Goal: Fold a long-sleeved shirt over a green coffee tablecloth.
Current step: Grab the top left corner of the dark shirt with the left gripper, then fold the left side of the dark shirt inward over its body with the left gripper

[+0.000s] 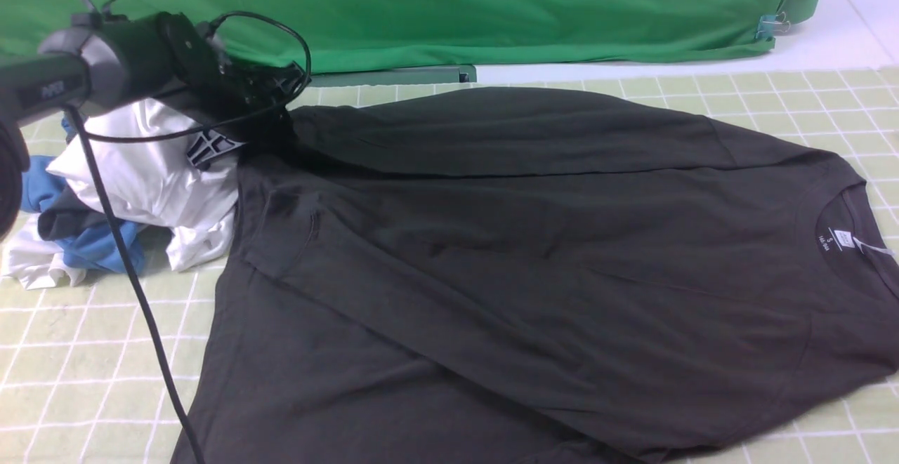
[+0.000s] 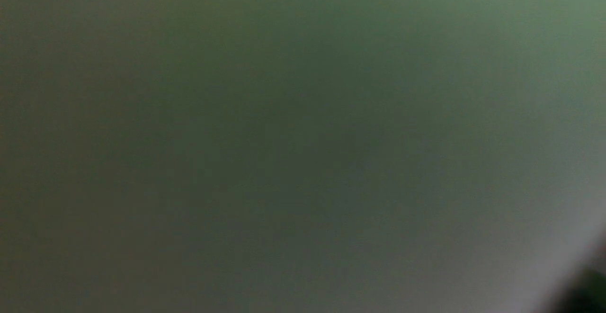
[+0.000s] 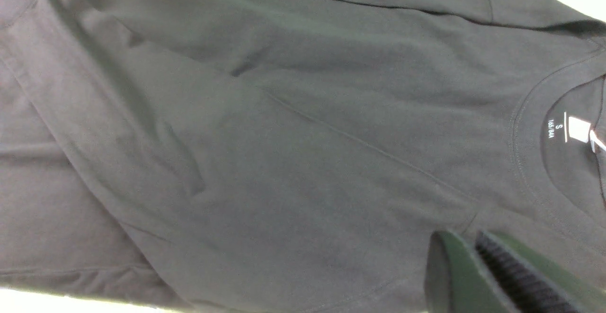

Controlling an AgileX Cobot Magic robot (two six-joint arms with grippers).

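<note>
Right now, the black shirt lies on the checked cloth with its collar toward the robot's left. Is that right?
No. The front view shows the collar toward the robot's right; the shirt does lie on the checked cloth.

At ten o'clock in the front view, the left arm [image 1: 133,64] is a matte black tubular link with faint pale lettering [image 1: 50,88], joined by a rounded grey joint housing [image 1: 70,46]. A round black flange plate [image 1: 186,46] shows a small screw head. Thin black cables [image 1: 126,260] loop over the housing and wrist, and one hangs toward seven o'clock. The left gripper [image 1: 218,147] has a black open-lattice finger. The right gripper [image 3: 473,242], seen in the right wrist view, has smooth dark fingers [image 3: 450,275] and a black ribbed pad [image 3: 509,272].
</note>
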